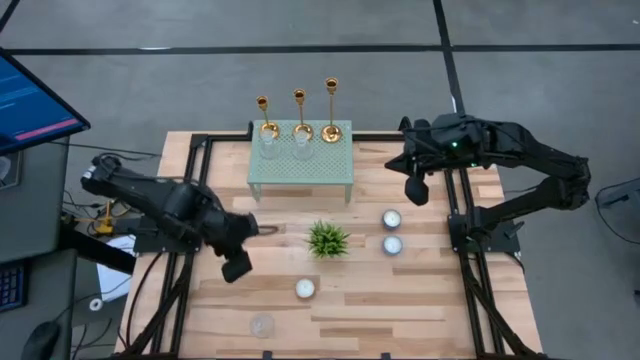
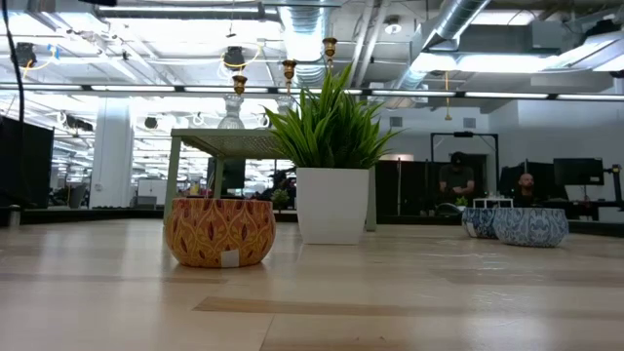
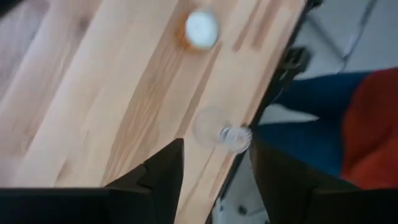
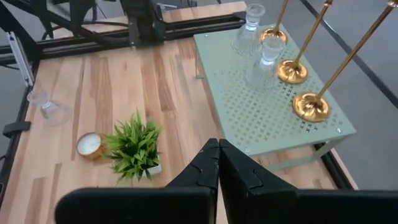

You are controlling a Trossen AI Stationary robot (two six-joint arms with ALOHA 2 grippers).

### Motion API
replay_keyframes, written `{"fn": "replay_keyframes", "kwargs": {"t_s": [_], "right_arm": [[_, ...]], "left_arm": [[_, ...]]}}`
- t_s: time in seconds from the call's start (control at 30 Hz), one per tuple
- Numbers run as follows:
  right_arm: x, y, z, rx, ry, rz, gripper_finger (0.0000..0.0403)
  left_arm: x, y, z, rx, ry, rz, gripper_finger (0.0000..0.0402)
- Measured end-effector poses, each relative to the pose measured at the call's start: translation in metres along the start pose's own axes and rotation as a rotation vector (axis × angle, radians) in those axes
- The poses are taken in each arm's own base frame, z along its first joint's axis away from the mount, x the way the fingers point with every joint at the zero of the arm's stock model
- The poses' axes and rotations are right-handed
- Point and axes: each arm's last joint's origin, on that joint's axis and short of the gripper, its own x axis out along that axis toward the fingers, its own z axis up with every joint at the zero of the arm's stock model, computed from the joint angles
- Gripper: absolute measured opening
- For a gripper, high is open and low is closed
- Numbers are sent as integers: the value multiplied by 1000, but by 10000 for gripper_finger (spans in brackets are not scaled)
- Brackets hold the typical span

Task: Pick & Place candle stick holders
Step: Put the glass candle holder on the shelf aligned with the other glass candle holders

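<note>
Three candle stick holders (image 1: pixel 299 113) stand on the green stand (image 1: pixel 300 165); left gripper (image 3: pixel 214 171) fingers apart, seemingly empty; right gripper (image 4: pixel 218 163) fingers closed.

Grey floor (image 1: pixel 300 60) crossed by dark seams surrounds the pale wood surface (image 1: pixel 400 310). A monitor (image 1: pixel 30 100) glows at one side. Beyond it lies an open workshop — exposed silver ducts (image 2: pixel 468 24) overhead, bright ceiling lights, white columns (image 2: pixel 112 146), dark screens (image 2: pixel 575 175) — with people seated far back.
</note>
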Motion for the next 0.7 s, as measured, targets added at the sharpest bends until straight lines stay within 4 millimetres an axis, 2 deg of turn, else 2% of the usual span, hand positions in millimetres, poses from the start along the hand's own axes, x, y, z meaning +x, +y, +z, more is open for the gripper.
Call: {"fn": "replay_keyframes", "kwargs": {"t_s": [0.3, 0.47, 0.7], "right_arm": [[-1, 0, 0, -15, -1, 0, 0], [-1, 0, -1, -17, 11, -1, 0], [-1, -1, -7, -27, 66, -4, 0]], "left_arm": [[47, -23, -20, -5, 169, 148, 169], [66, -34, -30, -22, 206, 184, 167], [80, -50, -32, -76, 173, 113, 204]]}}
